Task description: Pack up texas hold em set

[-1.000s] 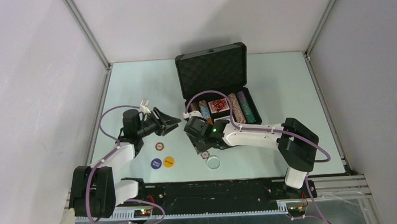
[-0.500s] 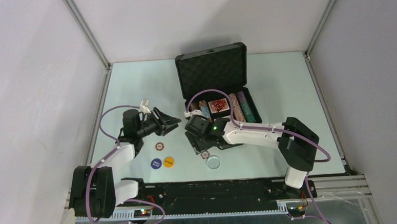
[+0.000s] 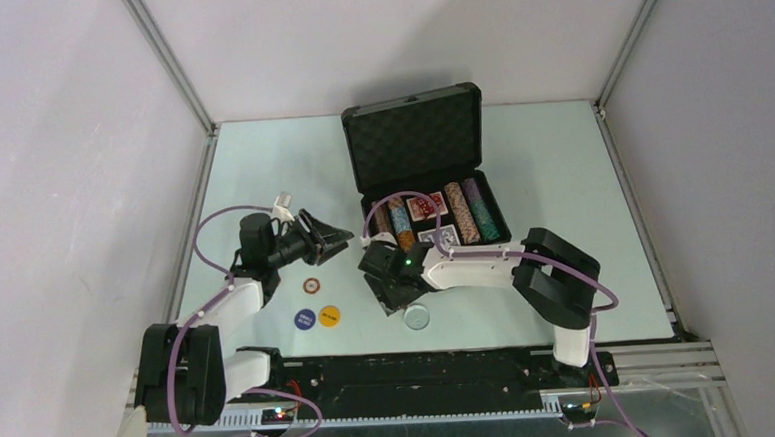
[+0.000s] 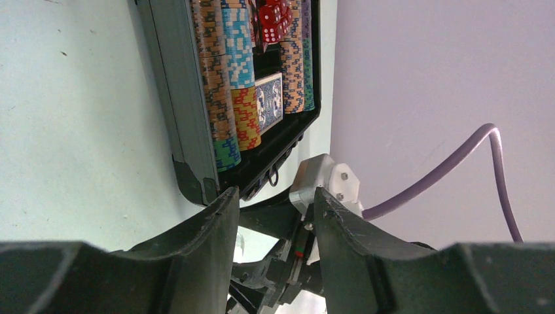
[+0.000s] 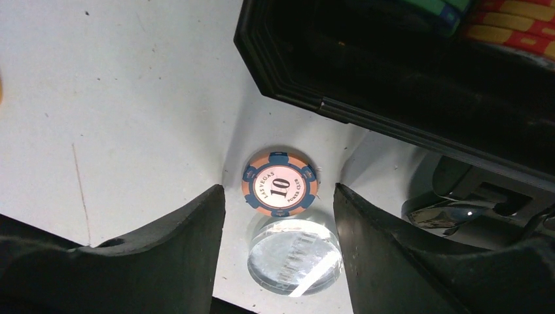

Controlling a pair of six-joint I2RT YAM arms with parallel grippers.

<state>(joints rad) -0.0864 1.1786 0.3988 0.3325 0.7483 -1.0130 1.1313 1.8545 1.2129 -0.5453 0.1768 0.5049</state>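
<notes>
Straddles the loose chip [image 5: 280, 182] on the table [image 5: 98, 98], just near the open case [image 5: 366, 85], with right gripper [image 5: 278, 191] spread wide and empty, apparently poised to pinch and pack it.

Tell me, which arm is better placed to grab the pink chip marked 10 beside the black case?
Right. The right end effector, open, straddles the chip, with a finger on either side. The left end effector hangs off to the side, pointing toward the case.
</notes>
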